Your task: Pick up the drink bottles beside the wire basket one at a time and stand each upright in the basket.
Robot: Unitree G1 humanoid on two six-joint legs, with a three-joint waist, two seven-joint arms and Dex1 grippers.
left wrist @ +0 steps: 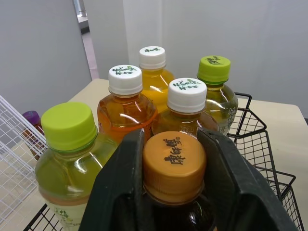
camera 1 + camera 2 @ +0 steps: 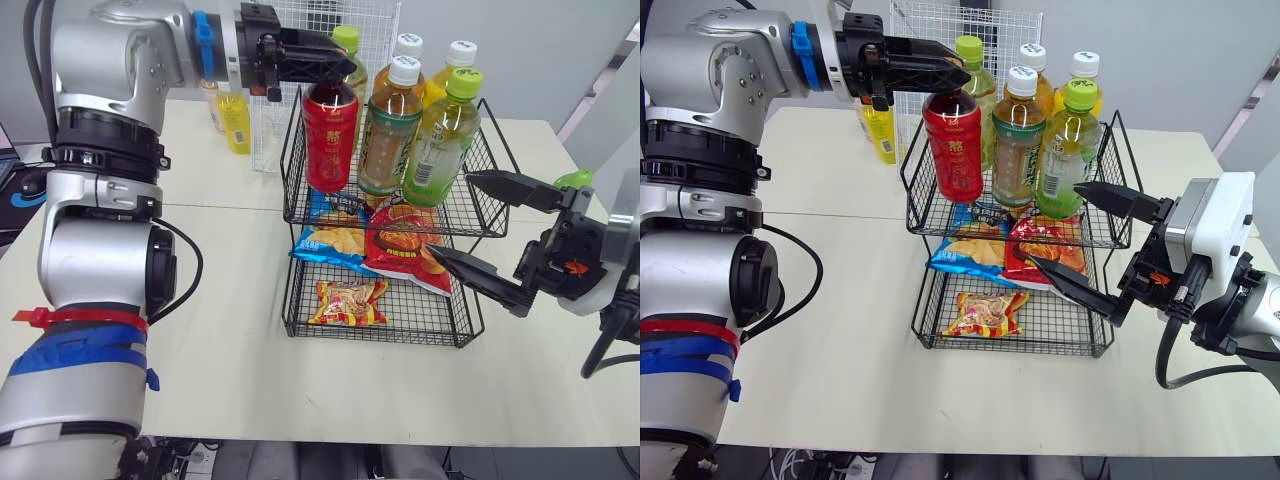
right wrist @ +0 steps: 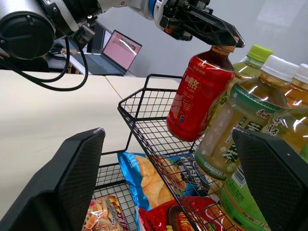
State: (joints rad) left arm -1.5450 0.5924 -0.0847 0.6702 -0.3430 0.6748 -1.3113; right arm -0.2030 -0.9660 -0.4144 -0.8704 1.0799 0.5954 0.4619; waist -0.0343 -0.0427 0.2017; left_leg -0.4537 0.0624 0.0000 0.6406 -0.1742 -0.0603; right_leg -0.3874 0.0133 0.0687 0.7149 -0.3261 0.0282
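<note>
Cream table (image 2: 230, 370), two-tier wire basket (image 2: 380, 338) on it, grey wall (image 2: 560, 50) behind

In black wire basket (image 2: 489, 190): red bottle (image 2: 331, 135) with orange cap (image 1: 174, 163), amber white-capped bottle (image 2: 388, 130), pale-green lime-capped bottle (image 2: 440, 140); yellow bottle (image 2: 234, 120) near basket.

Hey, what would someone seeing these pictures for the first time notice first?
Probably the red bottle, gripped by its orange cap in the left end effector at the front left corner of the top tier of the wire basket. Behind and beside it crowd five upright drink bottles, and the open right end effector hovers at the basket's right side.
</note>
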